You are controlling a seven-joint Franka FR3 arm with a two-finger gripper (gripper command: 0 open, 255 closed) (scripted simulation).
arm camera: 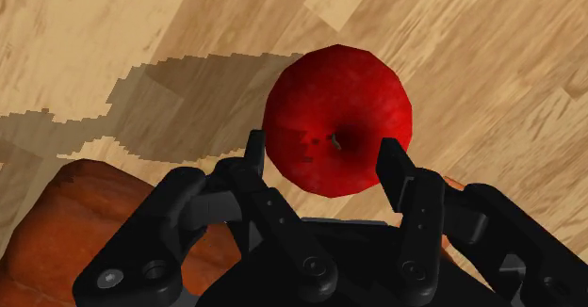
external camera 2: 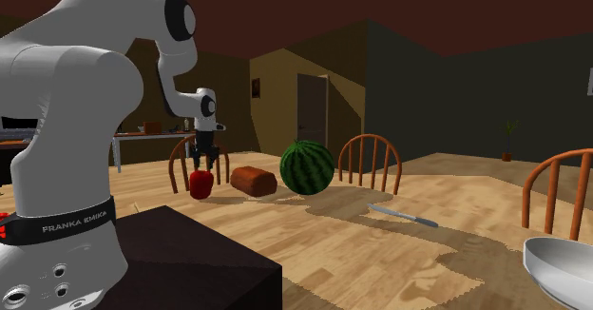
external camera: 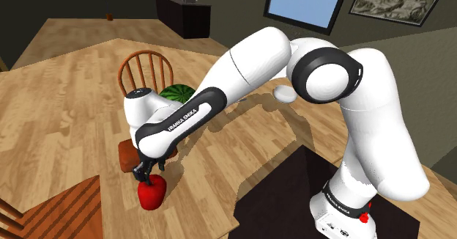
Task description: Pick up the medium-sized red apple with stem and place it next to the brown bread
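Apple (arm camera: 337,117) — round, stem end up toward gripper (arm camera: 323,153) — beside bread (arm camera: 66,216).

the shoulder view looks down from beside and behind the stand (external camera: 293,193), across the table (external camera: 73,127), fairly near. the second exterior view sits low by the stand, behind the arm (external camera 2: 57,99), facing along the table. the wrist view looks along the gripper (arm camera: 322,153), close above the table. all share the apple (arm camera: 337,117) and bread (arm camera: 66,230).
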